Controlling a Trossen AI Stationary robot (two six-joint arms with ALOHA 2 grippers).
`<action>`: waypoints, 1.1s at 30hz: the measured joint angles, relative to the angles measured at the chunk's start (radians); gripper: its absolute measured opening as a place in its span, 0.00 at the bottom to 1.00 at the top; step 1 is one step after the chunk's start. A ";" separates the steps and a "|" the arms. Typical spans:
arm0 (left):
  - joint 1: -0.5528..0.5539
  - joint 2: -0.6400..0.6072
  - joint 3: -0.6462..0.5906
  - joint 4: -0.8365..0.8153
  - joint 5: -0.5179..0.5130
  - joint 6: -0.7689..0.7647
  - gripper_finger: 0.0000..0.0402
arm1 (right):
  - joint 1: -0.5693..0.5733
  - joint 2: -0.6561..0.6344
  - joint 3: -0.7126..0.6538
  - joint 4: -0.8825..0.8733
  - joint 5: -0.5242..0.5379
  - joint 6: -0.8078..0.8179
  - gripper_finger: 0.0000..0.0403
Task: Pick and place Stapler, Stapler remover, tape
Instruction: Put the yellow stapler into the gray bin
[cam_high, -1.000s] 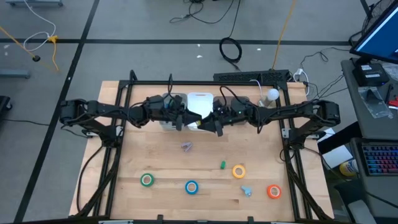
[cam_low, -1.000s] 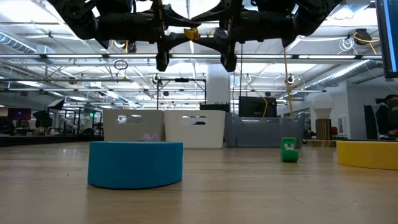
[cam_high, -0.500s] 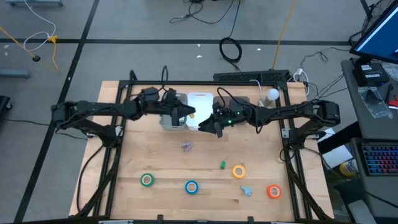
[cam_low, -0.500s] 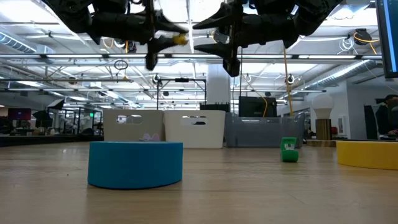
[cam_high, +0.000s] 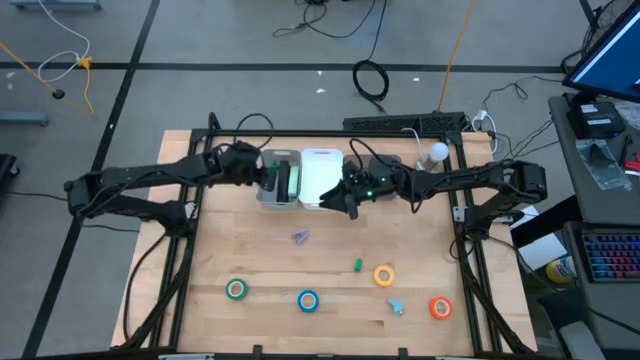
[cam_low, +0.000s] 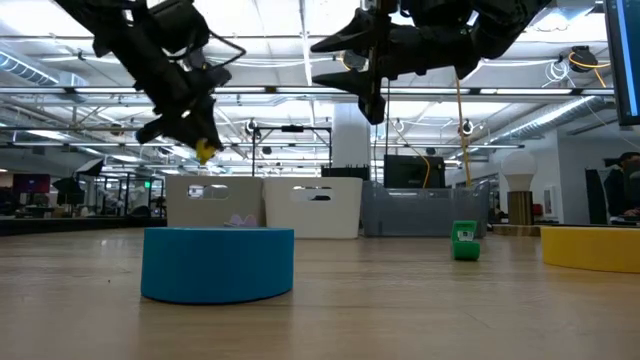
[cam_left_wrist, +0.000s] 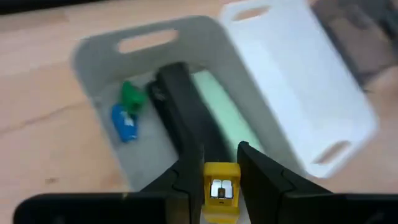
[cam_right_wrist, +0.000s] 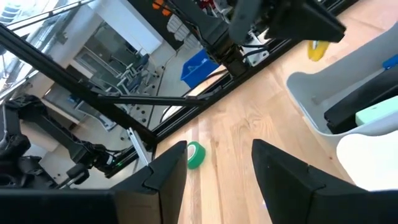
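Since the earlier frame, the left gripper has retracted left and dropped over the grey bin, fingers clamped on a small yellow stapler remover. Inside that bin lie a black stapler, a green remover and a blue remover. Right gripper hovers over the white bin, fingers spread, empty. Tape rolls rest on the table: green, blue, yellow, orange.

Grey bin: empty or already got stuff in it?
Not empty. The grey bin holds a black stapler, a pale green item, and small green and blue pieces.
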 joint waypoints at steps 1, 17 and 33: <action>0.003 0.010 0.000 -0.001 -0.019 0.001 0.23 | 0.000 0.000 0.000 0.002 0.000 0.000 0.43; 0.071 0.227 0.001 0.085 -0.041 0.100 0.23 | -0.011 0.001 -0.001 0.022 0.000 0.000 0.43; 0.099 0.344 0.001 0.170 -0.053 0.143 0.23 | -0.012 0.001 -0.001 0.023 0.003 0.000 0.43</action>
